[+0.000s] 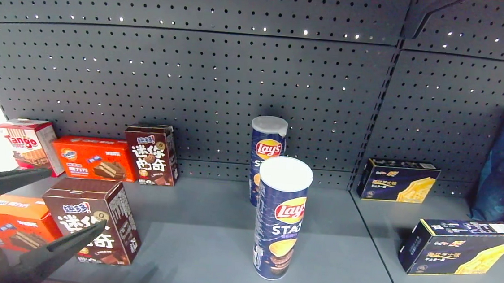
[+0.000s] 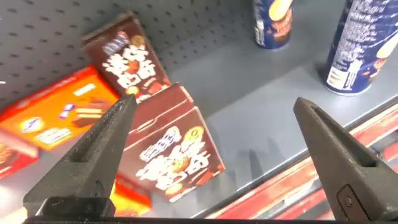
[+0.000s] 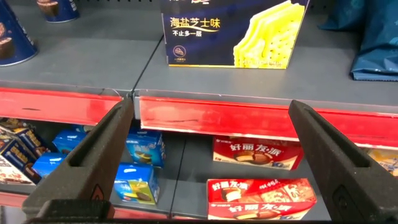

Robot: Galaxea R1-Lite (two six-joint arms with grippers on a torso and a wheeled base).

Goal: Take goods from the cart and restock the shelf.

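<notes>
Pincers both released: L gripper (image 1: 76, 197) just by front dark-brown cardboard biscuit box (image 1: 121, 234), R gripper (image 3: 211, 104) well right of it.

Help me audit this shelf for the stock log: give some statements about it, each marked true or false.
1. The front chip can and the back chip can both stand upright. True.
2. The left claw is shut on a brown box. False: it is open and empty, near the front brown box.
3. Two blue-and-yellow boxes lie on the shelf's right section. True.
4. The back orange box stands right of the cans. False: it stands left of them, between a red-and-white box and the back brown box.
5. The right claw is open. True.
</notes>
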